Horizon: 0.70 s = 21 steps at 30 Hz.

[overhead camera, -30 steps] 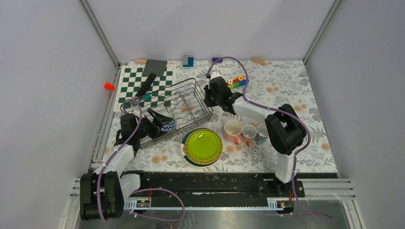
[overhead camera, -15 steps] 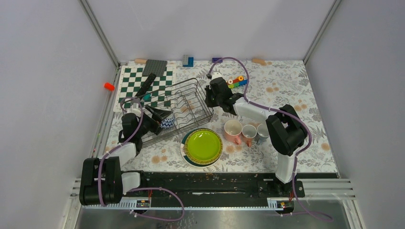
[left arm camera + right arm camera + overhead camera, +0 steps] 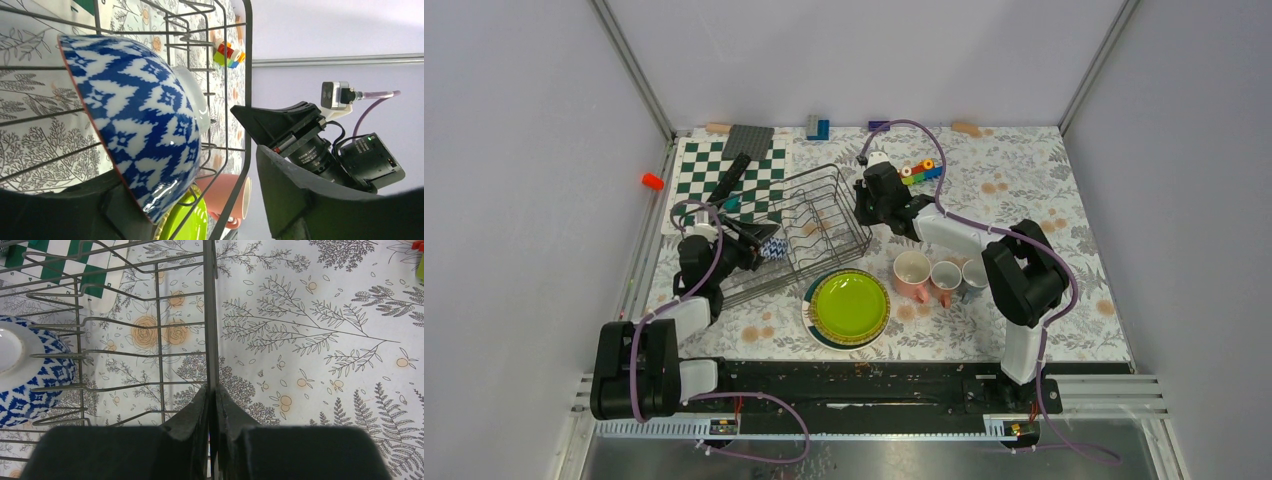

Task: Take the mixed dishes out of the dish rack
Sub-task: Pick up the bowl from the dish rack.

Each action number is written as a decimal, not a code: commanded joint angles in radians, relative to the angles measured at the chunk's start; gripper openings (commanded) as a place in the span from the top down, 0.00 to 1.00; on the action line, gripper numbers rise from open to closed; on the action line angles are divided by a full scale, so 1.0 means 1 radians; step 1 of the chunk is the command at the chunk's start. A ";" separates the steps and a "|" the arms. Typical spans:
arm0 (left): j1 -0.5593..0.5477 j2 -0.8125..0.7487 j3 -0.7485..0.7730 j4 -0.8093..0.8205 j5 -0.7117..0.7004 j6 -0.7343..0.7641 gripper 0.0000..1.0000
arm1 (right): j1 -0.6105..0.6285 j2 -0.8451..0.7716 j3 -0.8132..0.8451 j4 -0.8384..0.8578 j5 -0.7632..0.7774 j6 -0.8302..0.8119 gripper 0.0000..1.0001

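The black wire dish rack (image 3: 824,215) stands left of centre, and only a blue-and-white patterned bowl with a red rim (image 3: 773,250) (image 3: 135,115) lies in its near left end. My left gripper (image 3: 759,245) (image 3: 200,190) is open around that bowl. One finger (image 3: 55,210) is against the bowl's rim. The other finger (image 3: 310,200) is outside the rack's wire, apart from the bowl. My right gripper (image 3: 861,207) (image 3: 212,395) is shut on the rack's right rim wire (image 3: 210,315). A lime-green plate (image 3: 850,305) tops a stack on the table, with pink cups (image 3: 912,275) beside it.
A green-and-white chequered board (image 3: 709,165) lies behind the rack with a black bar (image 3: 732,175) on it. Coloured toy bricks (image 3: 919,172) sit right of my right gripper. A grey baseplate (image 3: 747,140) and loose bricks line the back edge. A third, paler cup (image 3: 973,272) stands beside the pink ones.
My left gripper has pushed further over the bowl and its jaws have narrowed. The bowl has shifted slightly toward the rack's middle. My right arm has not moved.
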 commanded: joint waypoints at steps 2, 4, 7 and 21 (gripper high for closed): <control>-0.005 0.043 -0.020 0.153 -0.051 -0.022 0.42 | 0.001 -0.040 -0.010 -0.046 0.035 0.020 1.00; -0.005 0.073 -0.033 0.221 -0.044 -0.048 0.51 | 0.000 -0.039 -0.007 -0.051 0.032 0.020 1.00; -0.005 0.122 -0.035 0.280 -0.024 -0.063 0.64 | 0.000 -0.037 -0.001 -0.062 0.030 0.018 1.00; -0.027 0.364 0.003 0.691 0.069 -0.230 1.00 | 0.001 -0.048 0.007 -0.090 0.044 0.015 1.00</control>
